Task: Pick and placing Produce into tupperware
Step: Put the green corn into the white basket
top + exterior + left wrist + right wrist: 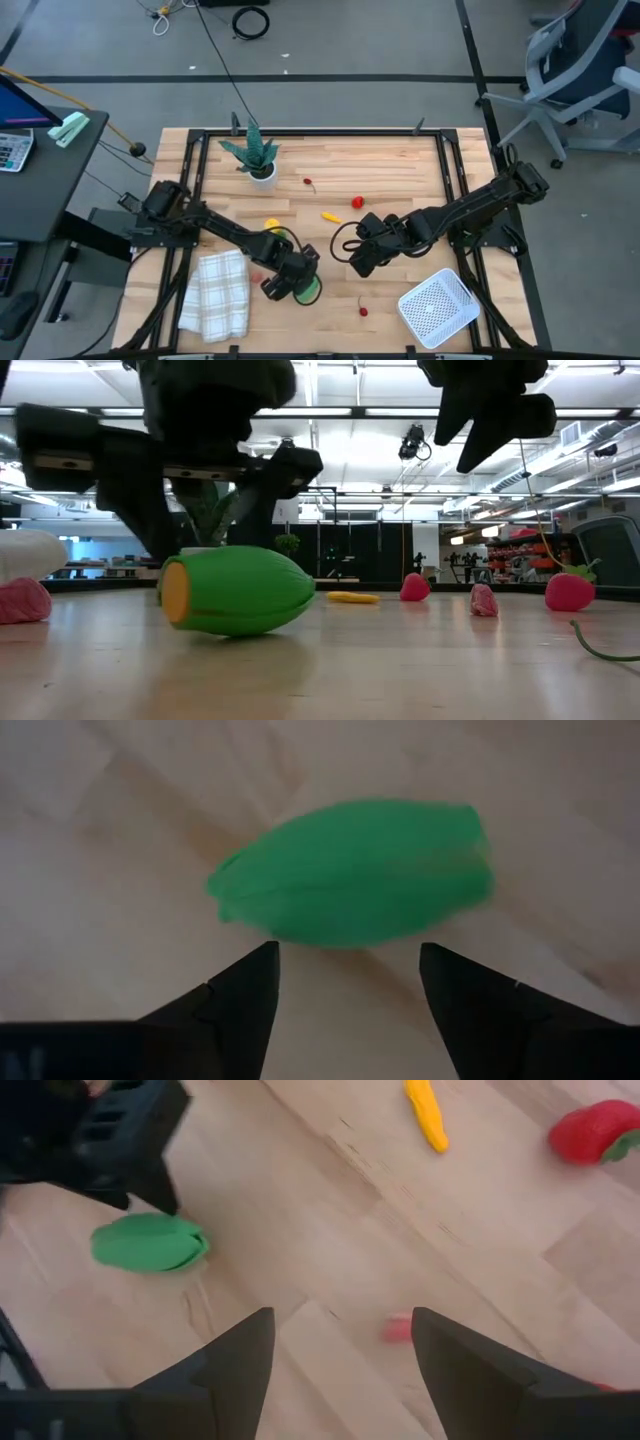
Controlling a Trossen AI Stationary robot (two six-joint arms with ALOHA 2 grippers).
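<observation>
The green toy vegetable [350,875] lies on its side on the wooden table, near the front edge [308,290]; its cut end is yellow-orange in the low view [240,590]. My left gripper [345,955] is open and low over the table, its fingertips just short of the vegetable and apart from it [288,283]. My right gripper [340,1320] is open and hovers above the table's middle [360,260], touching nothing. The white tupperware [438,305] sits near the front right corner. Two yellow pieces [330,216] [272,224] and small red pieces [357,202] [363,311] lie scattered.
A folded white checked cloth [215,292] lies at the front left, beside my left arm. A potted green plant [255,158] stands at the far left. A small red piece [398,1327] lies under my right gripper. A red cherry lies between the vegetable and the tupperware.
</observation>
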